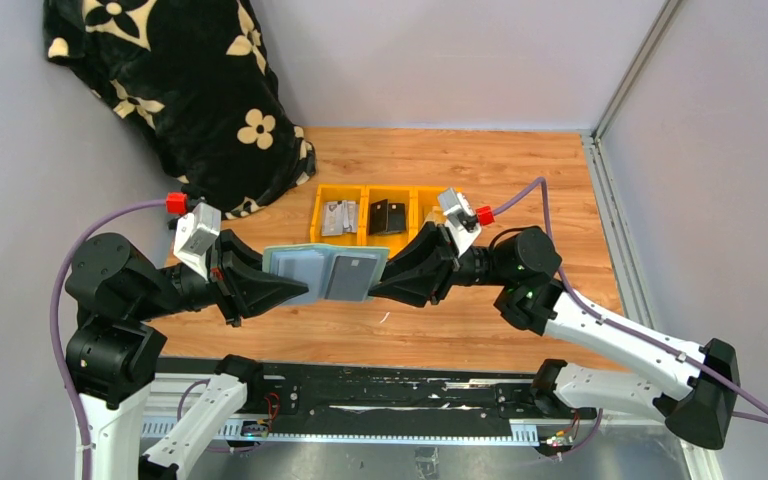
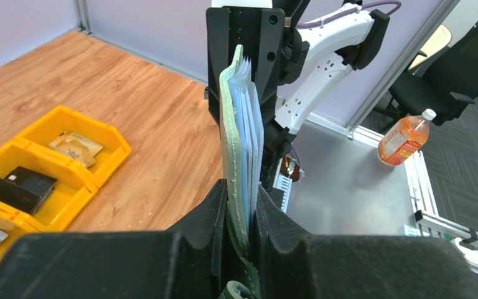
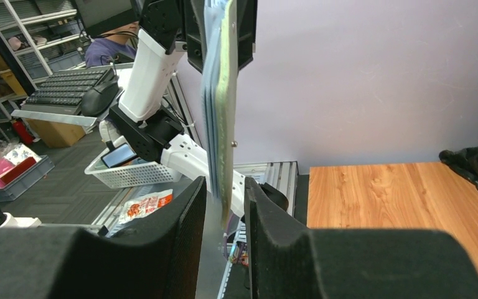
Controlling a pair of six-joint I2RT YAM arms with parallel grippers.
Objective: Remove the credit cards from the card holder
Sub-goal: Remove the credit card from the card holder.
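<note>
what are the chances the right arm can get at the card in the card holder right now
Likely yes: nothing covers the card, and the right pincer straddles that end of the card holder, which the left pincer clamps in mid-air.

Overhead; wrist close-ups of card holder (image 1: 295, 272)

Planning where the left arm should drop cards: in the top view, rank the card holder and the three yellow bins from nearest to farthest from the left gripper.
1. card holder: clamped in the left gripper itself, above the table.
2. left bin: just beyond the holder, holding silvery pieces.
3. middle bin: with a black item.
4. right bin: farthest right, partly hidden.
</note>
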